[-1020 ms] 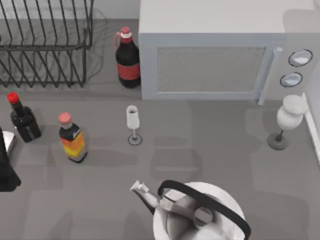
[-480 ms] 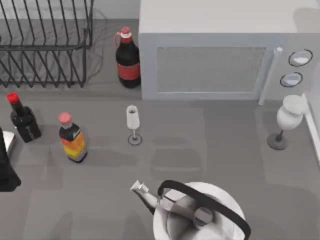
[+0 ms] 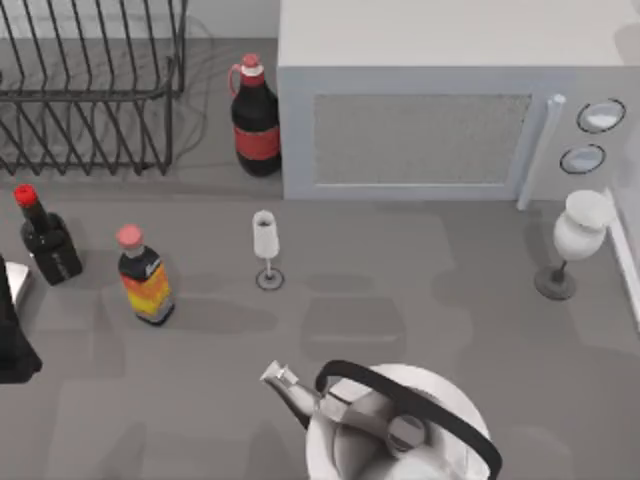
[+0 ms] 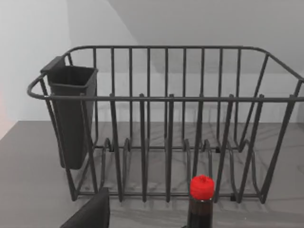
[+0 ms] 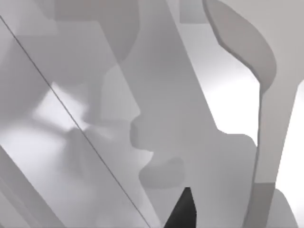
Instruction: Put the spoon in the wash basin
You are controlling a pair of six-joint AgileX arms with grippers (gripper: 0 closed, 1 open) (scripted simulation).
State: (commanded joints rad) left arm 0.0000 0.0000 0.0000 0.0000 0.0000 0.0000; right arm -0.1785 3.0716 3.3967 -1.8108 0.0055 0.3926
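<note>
In the right wrist view a pale grey spoon shows close up, its bowl leading into a long straight handle. It hangs over smooth light-grey surfaces that I cannot identify. A dark tip of my right gripper pokes in beside it, and I cannot tell whether the spoon is held. In the top view a pale rim runs along the table's right edge, and I cannot tell if it belongs to the wash basin. My left gripper is parked at the table's left edge, facing the dish rack.
A microwave fills the back right, with a cola bottle beside it. A white goblet stands near the right edge. A wine glass, an orange bottle, a dark red-capped bottle and a kettle stand on the table.
A soft shadow over the microwave's top right corner has slid right and almost out of the top view. The objects on the table and the left arm have not moved.
</note>
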